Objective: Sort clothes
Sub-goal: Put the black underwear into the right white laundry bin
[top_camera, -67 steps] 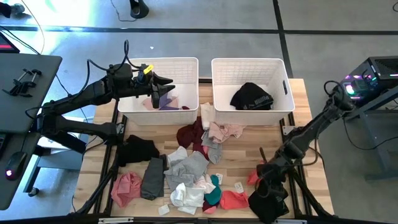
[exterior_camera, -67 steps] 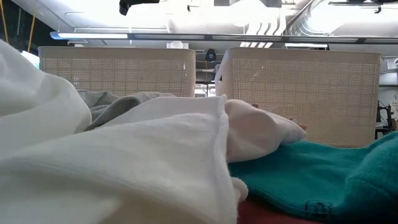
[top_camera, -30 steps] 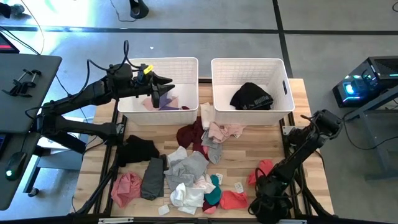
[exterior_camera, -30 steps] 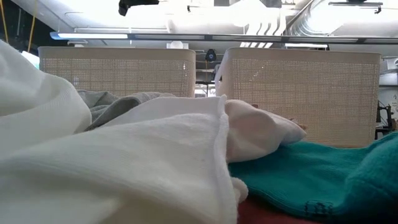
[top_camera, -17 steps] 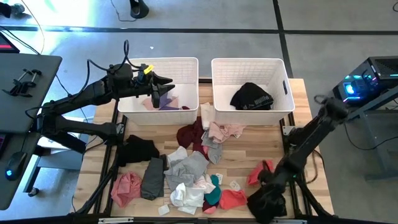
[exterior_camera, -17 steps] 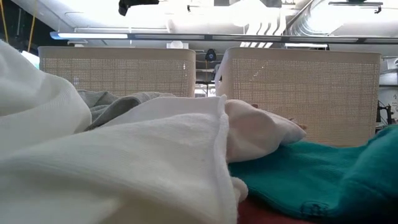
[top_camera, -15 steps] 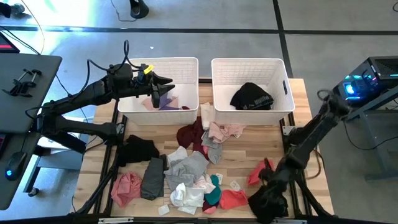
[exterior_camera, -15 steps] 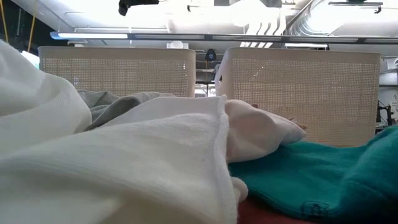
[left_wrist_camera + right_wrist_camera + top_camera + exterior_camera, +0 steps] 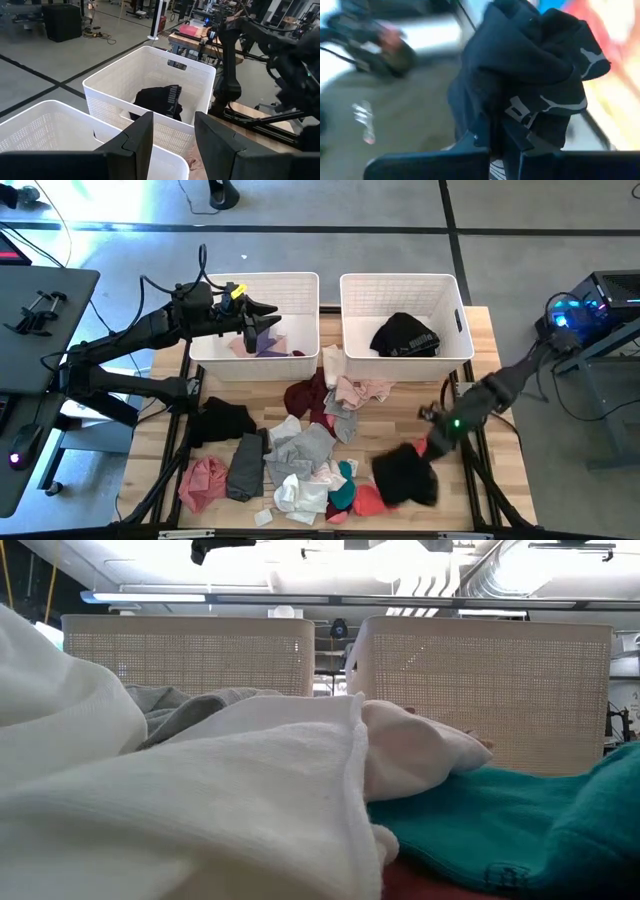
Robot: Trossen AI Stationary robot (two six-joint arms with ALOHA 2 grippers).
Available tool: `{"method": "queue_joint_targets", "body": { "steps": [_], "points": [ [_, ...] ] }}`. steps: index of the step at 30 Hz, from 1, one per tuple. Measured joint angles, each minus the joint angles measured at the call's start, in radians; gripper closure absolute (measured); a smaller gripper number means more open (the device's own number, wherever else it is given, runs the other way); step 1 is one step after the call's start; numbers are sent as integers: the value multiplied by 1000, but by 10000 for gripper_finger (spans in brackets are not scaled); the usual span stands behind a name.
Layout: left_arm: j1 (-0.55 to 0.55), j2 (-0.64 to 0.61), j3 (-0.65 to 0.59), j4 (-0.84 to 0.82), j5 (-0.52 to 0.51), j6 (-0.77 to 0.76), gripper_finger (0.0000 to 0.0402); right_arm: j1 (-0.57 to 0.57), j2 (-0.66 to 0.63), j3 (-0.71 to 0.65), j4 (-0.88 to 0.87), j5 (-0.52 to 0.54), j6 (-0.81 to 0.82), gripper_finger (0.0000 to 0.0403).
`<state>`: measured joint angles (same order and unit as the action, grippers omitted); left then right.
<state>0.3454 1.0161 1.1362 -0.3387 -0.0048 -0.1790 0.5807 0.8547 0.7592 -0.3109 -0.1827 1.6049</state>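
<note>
Hovering unchanged over the left basket (image 9: pixel 255 325), left gripper (image 9: pixel 262 320) with fingers (image 9: pixel 135 137) parted and empty. Lying unsorted mid-table, the clothes (image 9: pixel 300 450), teal and white pieces as before. Swung up and inward from the table's front right corner, right gripper (image 9: pixel 425 452) clenched on a black garment (image 9: pixel 405 475), now dangling above the coral piece (image 9: pixel 370 500).

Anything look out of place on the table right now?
Not really: a maroon garment lies on the table in front of the left basket. The rest is an unsorted pile; the right end effector carries a black garment.
</note>
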Motion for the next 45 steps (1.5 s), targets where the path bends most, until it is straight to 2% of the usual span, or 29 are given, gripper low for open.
{"method": "queue_joint_targets", "body": {
  "steps": [8,12,17,20,22,24,28,32,37,45],
  "points": [
    [0,0,0,0,-1,-2,270,-271,34,278,-31,136,-564,400],
    [0,0,0,0,-3,-2,270,-396,77,458,-159,285,-814,401],
    [0,0,0,0,-3,-2,270,-561,141,638,-375,495,-997,401],
    [0,0,0,0,-3,-2,270,-663,184,703,-507,650,-1044,401],
    [0,0,0,0,-3,-2,270,-741,216,717,-585,704,-1058,401],
    [0,0,0,0,-3,-2,270,-828,251,718,-652,692,-1082,401],
    [0,0,0,0,-3,-2,270,-990,347,718,-766,586,-1135,401],
    [0,0,0,0,-3,-10,270,-1102,459,718,-818,531,-1233,400],
    [-1,0,0,0,1,-61,270,-1188,596,718,-878,490,-1352,400],
    [-6,0,0,-1,3,-143,270,-1254,789,717,-999,460,-1503,396]
  ]
}}
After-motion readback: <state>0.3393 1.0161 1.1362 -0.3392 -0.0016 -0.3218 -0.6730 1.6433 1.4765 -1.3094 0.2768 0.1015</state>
